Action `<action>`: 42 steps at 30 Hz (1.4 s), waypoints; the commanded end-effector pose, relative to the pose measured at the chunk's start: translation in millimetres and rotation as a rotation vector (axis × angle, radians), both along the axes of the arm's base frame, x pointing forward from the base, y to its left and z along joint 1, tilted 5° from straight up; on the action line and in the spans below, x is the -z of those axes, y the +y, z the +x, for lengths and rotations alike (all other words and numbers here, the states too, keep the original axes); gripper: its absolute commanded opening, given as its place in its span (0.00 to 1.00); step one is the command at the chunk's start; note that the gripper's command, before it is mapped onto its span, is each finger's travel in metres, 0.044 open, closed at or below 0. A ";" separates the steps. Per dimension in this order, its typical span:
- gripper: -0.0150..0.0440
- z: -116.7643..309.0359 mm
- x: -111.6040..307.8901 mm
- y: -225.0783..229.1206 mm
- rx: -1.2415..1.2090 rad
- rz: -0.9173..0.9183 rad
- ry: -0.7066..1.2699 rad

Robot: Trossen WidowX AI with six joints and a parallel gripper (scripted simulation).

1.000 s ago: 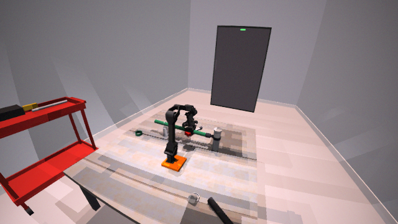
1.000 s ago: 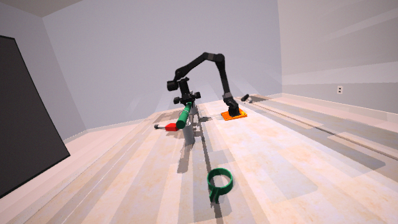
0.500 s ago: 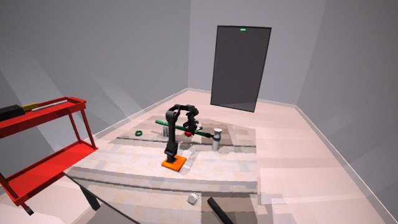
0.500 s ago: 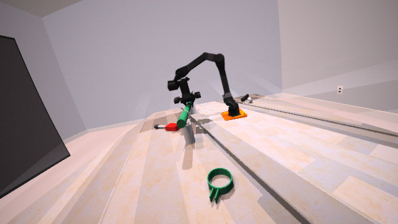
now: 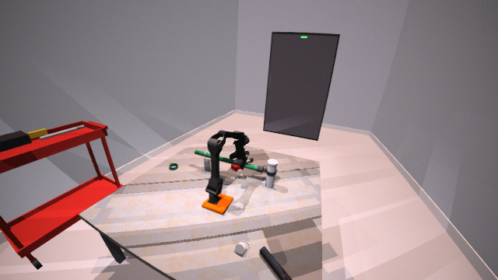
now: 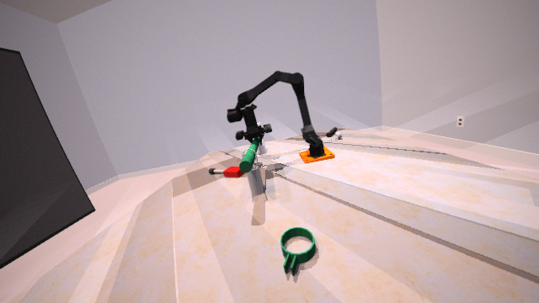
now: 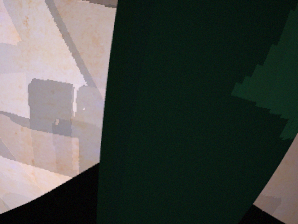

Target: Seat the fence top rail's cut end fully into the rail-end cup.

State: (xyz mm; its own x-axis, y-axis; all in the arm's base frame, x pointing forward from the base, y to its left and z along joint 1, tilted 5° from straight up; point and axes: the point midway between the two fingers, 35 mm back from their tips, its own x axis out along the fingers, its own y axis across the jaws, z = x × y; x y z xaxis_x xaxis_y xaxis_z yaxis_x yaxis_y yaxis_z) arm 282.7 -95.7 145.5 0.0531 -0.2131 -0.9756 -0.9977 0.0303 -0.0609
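The green top rail [image 5: 251, 167] [image 6: 248, 161] [image 7: 165, 110] runs roughly level above the table from the grey smaller post [image 5: 207, 165] [image 6: 258, 189] to the big post [image 5: 270, 181]. My gripper [image 5: 239, 163] [image 6: 255, 138] is shut on the rail between the posts. The rail's far end meets the dark end cup [image 5: 261, 169], which hangs beside the dark brace band [image 5: 271, 173] just below the white post cap [image 5: 272, 162]. How deep the rail sits in the cup cannot be told. The loop cap is too small to make out clearly. The wrist view is mostly filled by the rail.
A red-handled tool [image 5: 235, 167] [image 6: 232, 172] lies near the smaller post. A green ring clamp [image 5: 173, 169] [image 6: 311, 253] lies beyond it. A white fitting [image 5: 241, 248] and a black tube [image 5: 274, 263] lie near the arm's orange base [image 5: 227, 203] [image 6: 328, 156]. A red cart [image 5: 58, 206] stands left.
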 end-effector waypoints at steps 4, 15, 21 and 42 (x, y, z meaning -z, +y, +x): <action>0.48 0.0 -0.1 0.3 0.000 -0.001 0.000; 0.97 0.6 -16.5 14.9 0.000 0.001 0.000; 1.00 -1.6 -39.5 35.5 0.000 0.003 0.000; 1.00 -8.7 -84.1 45.6 -0.006 0.008 0.001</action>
